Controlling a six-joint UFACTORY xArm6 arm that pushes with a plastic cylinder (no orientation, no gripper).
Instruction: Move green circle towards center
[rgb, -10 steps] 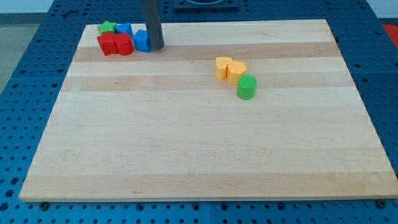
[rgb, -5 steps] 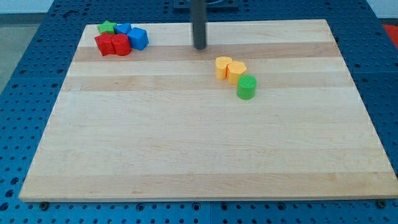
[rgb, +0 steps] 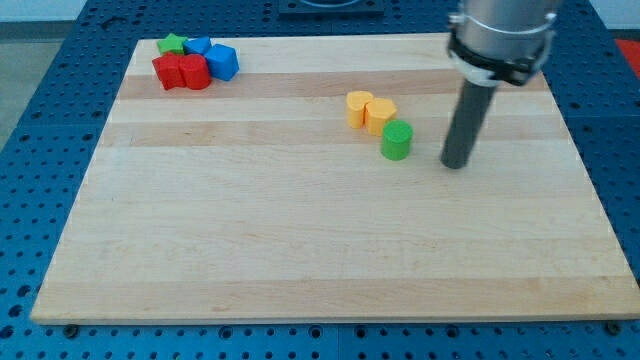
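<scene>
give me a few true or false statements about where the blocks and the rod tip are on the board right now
1. My tip stands to the view's right of the green circle block, with a gap between them. True.
2. The green circle block sits alone, far from any other block. False: it sits right beside the two yellow round blocks, at their lower right.
3. A cluster of red blocks, blue blocks and a small green star-like block sits near the wooden board's top left corner. True.
4. My tip is touching the blue blocks. False: it is far across the board, near the green circle block.
</scene>
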